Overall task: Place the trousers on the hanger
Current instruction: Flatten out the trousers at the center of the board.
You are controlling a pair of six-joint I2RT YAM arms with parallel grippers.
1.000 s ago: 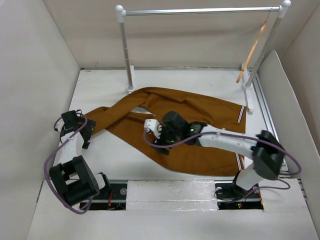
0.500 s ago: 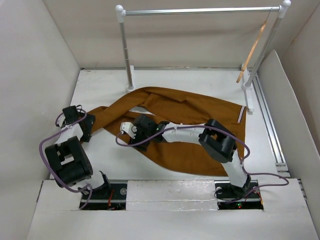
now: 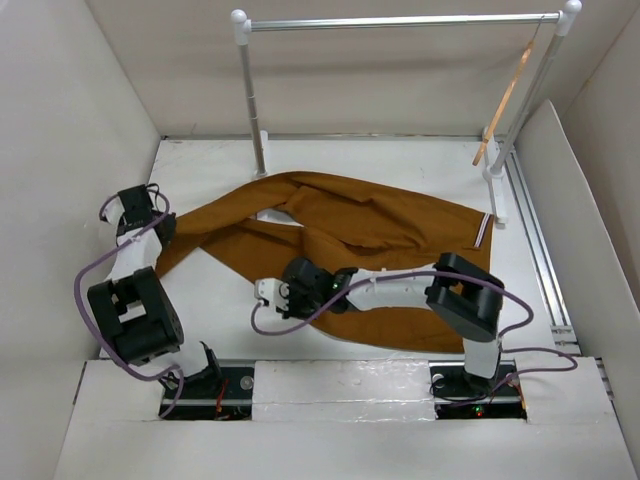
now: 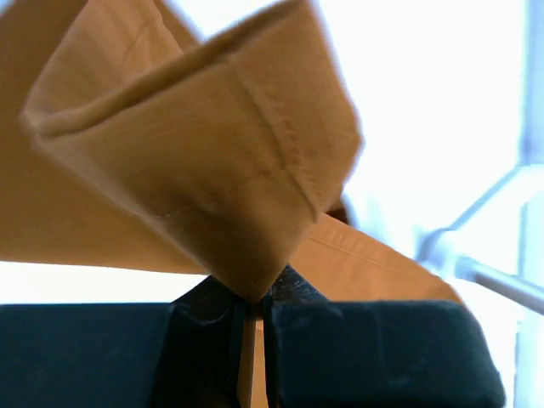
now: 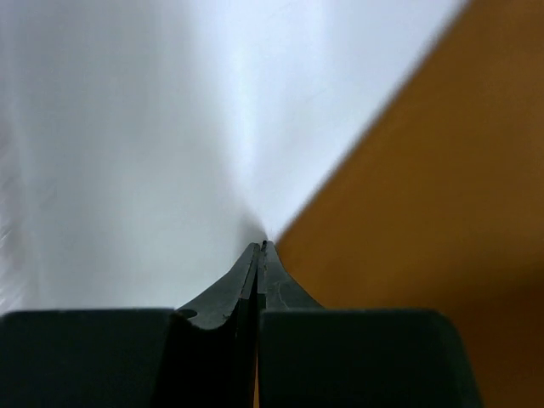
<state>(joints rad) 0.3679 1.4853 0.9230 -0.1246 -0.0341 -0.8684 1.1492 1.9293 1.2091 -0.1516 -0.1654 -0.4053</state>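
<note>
The rust-brown trousers [image 3: 380, 225] lie spread flat across the table, waistband to the right and legs running left. My left gripper [image 3: 153, 228] is at the far-left leg end, shut on the folded cuff [image 4: 212, 161], which bunches up out of the pinch between the left gripper's [image 4: 252, 297] jaws. My right gripper [image 3: 277, 293] is low at the near edge of the lower leg. The right gripper's [image 5: 261, 246] jaws are pressed together, with a thin strip of the trousers [image 5: 425, 221] showing between them. The light wooden hanger [image 3: 505, 100] hangs on the rail at the back right.
A silver rail [image 3: 400, 20] on white posts [image 3: 252, 100] spans the back of the table. White walls enclose the table on the left, right and back. A track [image 3: 535, 240] runs along the right side.
Both grippers went from open to shut. The left one closed on the cuff and shifted back-left. The right one moved from mid-trousers toward the near-left edge of the lower leg.
</note>
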